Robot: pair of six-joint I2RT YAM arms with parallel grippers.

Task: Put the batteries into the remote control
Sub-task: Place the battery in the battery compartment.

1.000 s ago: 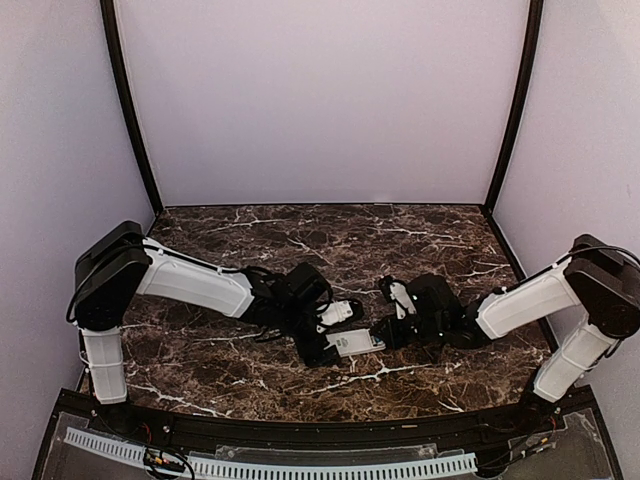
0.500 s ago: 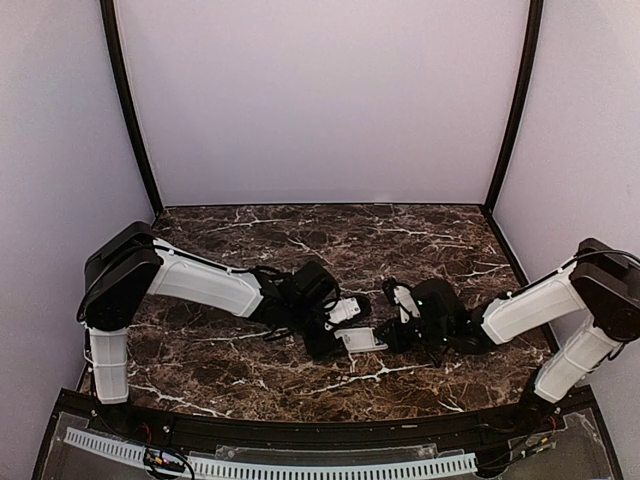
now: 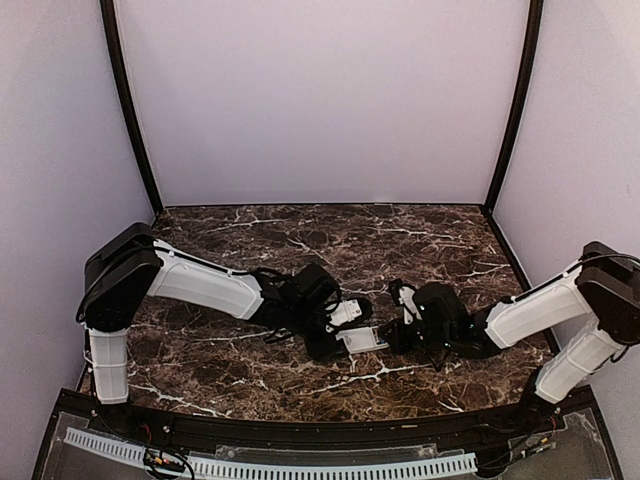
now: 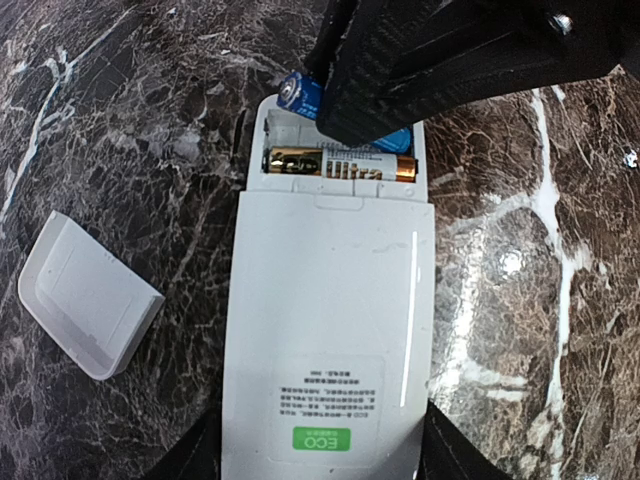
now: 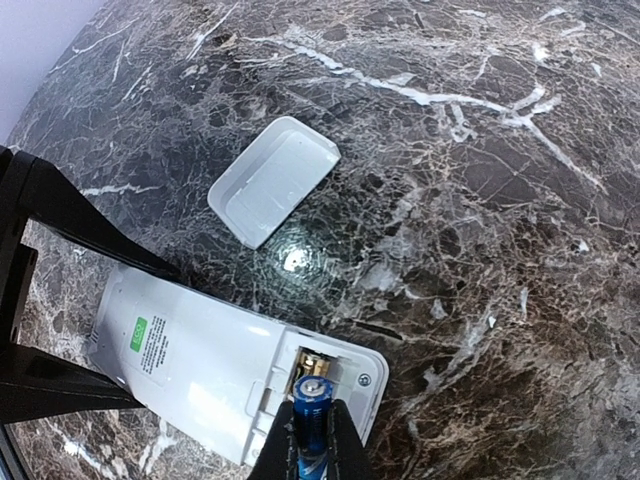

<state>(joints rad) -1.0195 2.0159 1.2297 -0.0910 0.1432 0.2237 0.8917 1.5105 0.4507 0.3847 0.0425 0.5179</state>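
The white remote control (image 4: 330, 330) lies back-up on the marble with its battery compartment open. One battery (image 4: 335, 162) lies inside the compartment. My left gripper (image 4: 320, 450) is shut on the remote's label end, one finger on each long side. My right gripper (image 5: 310, 445) is shut on a blue battery (image 5: 312, 410), whose silvery tip sits over the compartment's free slot at the remote's (image 5: 200, 365) other end. In the left wrist view the right gripper (image 4: 450, 50) hides most of that battery (image 4: 297, 93). From the top, both grippers meet at the remote (image 3: 362, 340).
The loose white cover piece (image 5: 273, 180) lies on the marble just beyond the remote, also visible from the left wrist as a cover (image 4: 88, 295) to the left. Purple walls enclose the table on three sides.
My left gripper has narrowed onto the remote and the left arm has edged right. The remote has shifted slightly. The right gripper keeps its battery at the compartment.
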